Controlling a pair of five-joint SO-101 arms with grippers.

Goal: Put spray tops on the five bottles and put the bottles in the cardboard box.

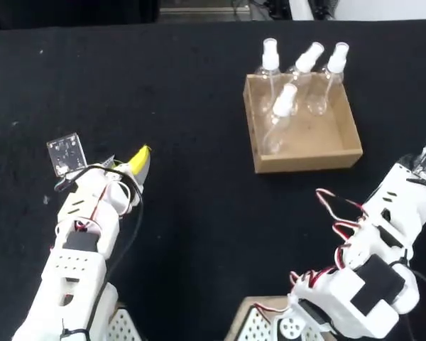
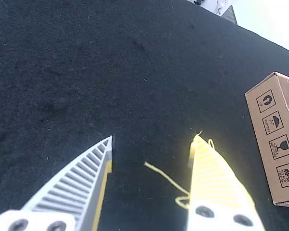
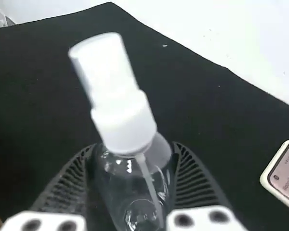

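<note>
Clamping a clear plastic bottle [image 3: 135, 192] just below its neck, the right gripper [image 3: 135, 154] has its dark ribbed fingers [image 3: 192, 178] pressed to either side of the body. The bottle's long axis runs across the fingers, and its white spray top [image 3: 115, 96] points up above the fingertips over the black table cloth [image 3: 38, 72]. The left gripper [image 2: 153, 142] hangs with jaws wide apart and holds nothing. It is apart from the brown cardboard box [image 1: 305, 160], which holds four capped bottles [image 1: 278, 114].
</note>
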